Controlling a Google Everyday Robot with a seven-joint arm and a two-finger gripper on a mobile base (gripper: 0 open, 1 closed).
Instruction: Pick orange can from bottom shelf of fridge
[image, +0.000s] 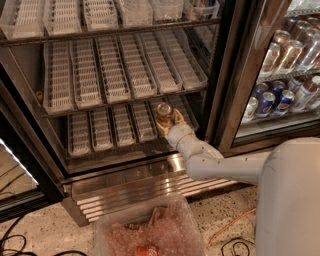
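The fridge (227, 75) stands open with white slotted tray shelves. The orange can (163, 113), coppery with a silver top, is held upright above the front of the bottom shelf (107, 131), over a lane right of the middle. My gripper (168, 122) reaches in from the lower right at the end of the white arm (220, 162). Its tan fingers (176, 118) sit on both sides of the can, closed around it. The can's lower part is hidden by the fingers.
A steel front ledge and ribbed steel base (135, 187) lie below the shelf. A clear bin (150, 232) with reddish contents sits on the floor in front. A glass-fronted unit with blue and silver cans (280, 95) stands right. Cables (20, 247) lie on the floor.
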